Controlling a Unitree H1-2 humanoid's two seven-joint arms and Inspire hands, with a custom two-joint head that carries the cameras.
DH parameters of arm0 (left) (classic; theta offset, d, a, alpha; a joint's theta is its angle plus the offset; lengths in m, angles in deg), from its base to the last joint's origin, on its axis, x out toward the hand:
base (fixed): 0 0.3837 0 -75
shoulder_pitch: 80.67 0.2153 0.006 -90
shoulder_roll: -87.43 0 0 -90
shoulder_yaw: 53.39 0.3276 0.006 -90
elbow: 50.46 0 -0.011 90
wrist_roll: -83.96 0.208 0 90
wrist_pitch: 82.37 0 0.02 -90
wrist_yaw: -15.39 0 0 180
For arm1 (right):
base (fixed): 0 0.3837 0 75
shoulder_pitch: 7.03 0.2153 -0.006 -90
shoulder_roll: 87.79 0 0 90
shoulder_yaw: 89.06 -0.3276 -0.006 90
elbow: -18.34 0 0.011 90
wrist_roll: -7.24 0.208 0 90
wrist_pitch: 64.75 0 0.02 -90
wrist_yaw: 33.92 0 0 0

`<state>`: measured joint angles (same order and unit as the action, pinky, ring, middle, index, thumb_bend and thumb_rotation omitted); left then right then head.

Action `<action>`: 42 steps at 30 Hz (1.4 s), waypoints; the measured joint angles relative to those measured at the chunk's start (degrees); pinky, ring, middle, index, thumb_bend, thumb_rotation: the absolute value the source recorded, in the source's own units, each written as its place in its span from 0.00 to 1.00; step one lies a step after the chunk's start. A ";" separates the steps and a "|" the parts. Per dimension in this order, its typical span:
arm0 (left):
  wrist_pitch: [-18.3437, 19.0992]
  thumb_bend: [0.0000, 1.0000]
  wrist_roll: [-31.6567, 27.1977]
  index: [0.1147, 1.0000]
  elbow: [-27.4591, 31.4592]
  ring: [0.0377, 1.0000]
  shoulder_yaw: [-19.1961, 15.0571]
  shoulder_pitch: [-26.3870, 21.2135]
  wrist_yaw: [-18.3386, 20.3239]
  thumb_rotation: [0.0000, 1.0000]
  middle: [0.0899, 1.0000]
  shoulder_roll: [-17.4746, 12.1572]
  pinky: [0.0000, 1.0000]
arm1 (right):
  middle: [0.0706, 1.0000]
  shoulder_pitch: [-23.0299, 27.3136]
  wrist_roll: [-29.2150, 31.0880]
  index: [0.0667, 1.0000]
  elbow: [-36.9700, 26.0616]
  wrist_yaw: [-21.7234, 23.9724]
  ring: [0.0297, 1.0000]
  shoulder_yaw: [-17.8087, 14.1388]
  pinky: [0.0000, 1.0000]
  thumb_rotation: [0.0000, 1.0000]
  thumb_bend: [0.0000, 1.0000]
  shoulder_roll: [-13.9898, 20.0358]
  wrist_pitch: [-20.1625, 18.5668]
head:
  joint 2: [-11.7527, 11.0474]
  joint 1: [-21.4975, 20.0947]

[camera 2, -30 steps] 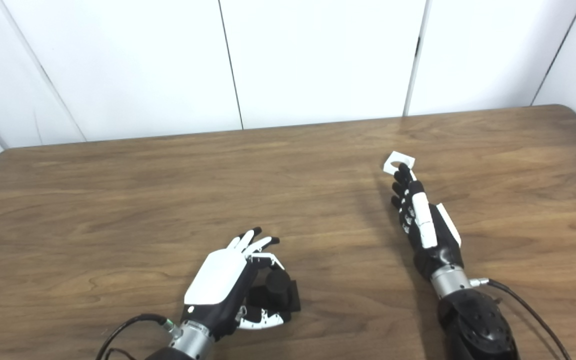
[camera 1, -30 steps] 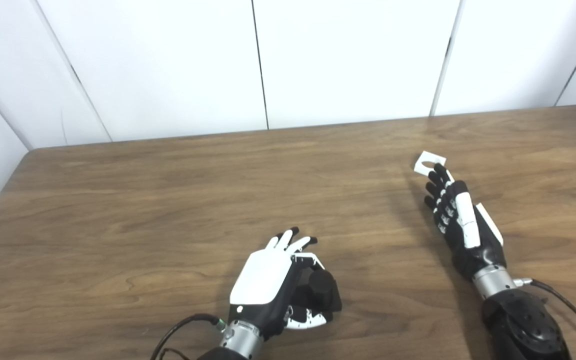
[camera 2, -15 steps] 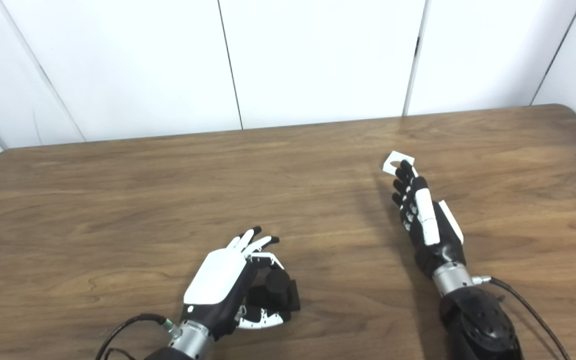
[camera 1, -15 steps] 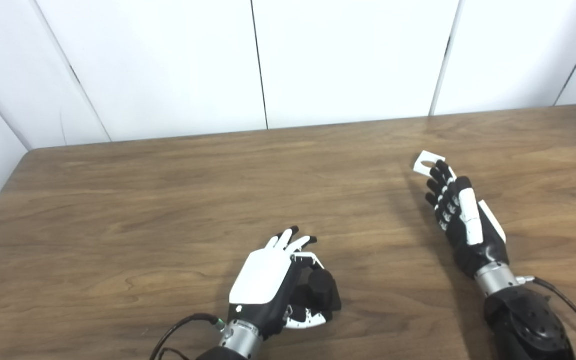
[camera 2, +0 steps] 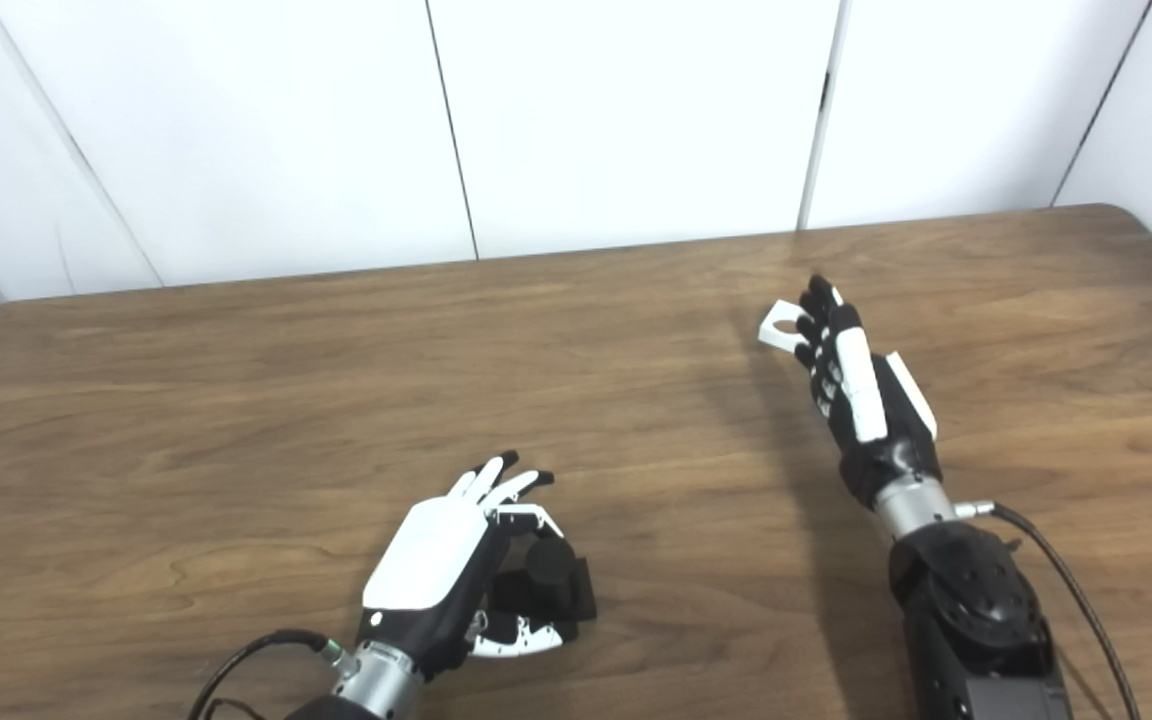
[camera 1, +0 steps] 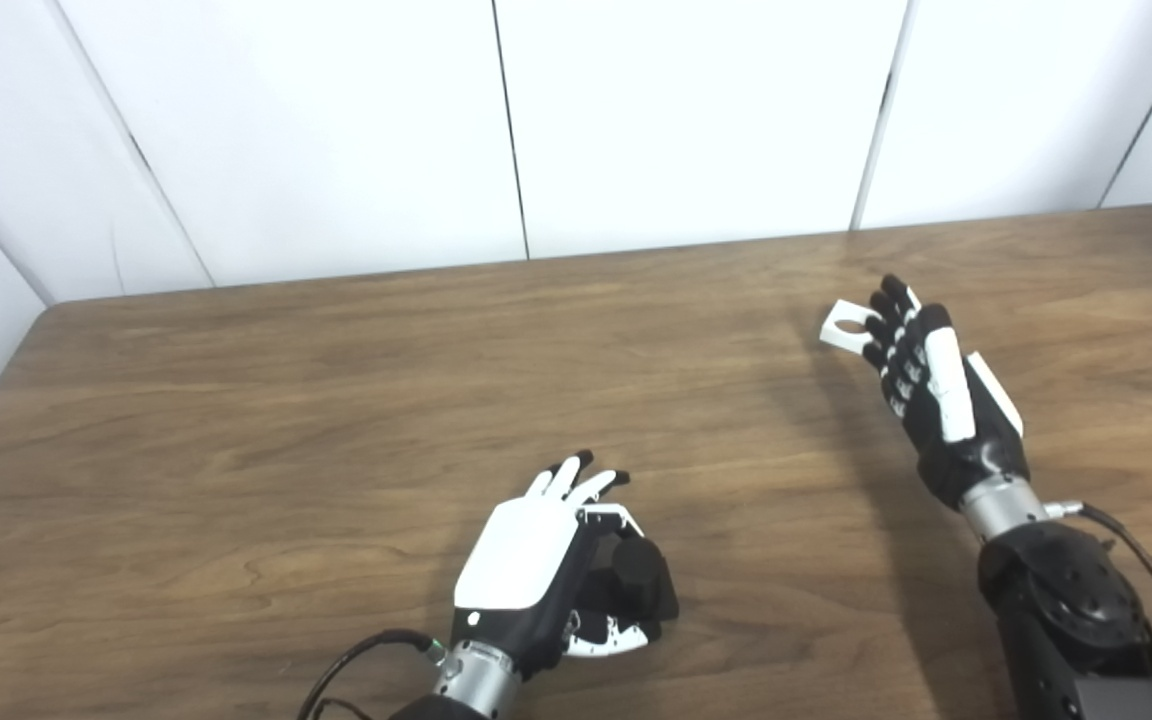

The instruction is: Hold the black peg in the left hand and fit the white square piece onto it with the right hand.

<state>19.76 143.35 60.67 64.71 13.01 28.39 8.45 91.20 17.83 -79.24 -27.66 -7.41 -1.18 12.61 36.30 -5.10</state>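
Near the table's front edge, left hand cups black peg; right hand, fingers extended, overlaps white square piece; grip unclear.

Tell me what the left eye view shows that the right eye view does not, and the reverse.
Only the left eye view shows a long stretch of the table along its left edge. Only the right eye view shows its right edge running on past the rounded far corner. Both show the left hand curled around the black peg, and the right hand, fingers extended, at the white square piece.
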 measured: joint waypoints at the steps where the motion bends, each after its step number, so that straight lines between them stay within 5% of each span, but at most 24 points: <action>1: -0.05 0.52 0.00 0.42 -0.07 1.00 0.00 0.00 -0.05 0.07 0.90 0.00 0.98 | 1.00 0.15 0.01 1.00 0.00 0.01 1.00 -0.03 1.00 0.96 0.66 0.00 -0.08 | 0.00 0.09; 6: -0.10 0.52 -0.01 0.42 -0.17 1.00 0.00 -0.02 -0.08 0.07 0.90 0.05 0.99 | 1.00 1.81 -0.28 1.00 0.05 0.01 1.00 -0.25 1.00 0.92 0.61 1.38 -2.53 | -0.26 0.00; 16: -0.11 0.52 -0.01 0.42 -0.22 1.00 -0.04 0.04 -0.32 0.07 0.90 0.14 0.98 | 1.00 5.34 -3.86 1.00 2.45 0.17 1.00 0.63 1.00 0.90 0.68 5.90 -3.21 | -1.14 -0.35; 31: -1.12 0.52 -0.16 0.42 -0.81 1.00 -0.34 0.23 -1.82 0.07 0.90 -0.01 0.98 | 1.00 10.36 -15.66 1.00 9.50 0.40 1.00 5.65 1.00 0.75 0.64 11.63 -1.88 | -2.20 -1.14; 42: -1.49 0.52 -0.35 0.42 -0.91 1.00 -0.83 0.46 -2.08 0.07 0.90 0.02 0.99 | 1.00 13.05 -28.74 1.00 13.40 0.48 1.00 11.73 1.00 0.76 0.70 17.65 -1.42 | -2.73 -1.23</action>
<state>18.27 143.00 59.77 63.88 13.47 26.31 8.47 104.26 -10.91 -65.84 -27.18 4.32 16.47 11.19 33.57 -6.33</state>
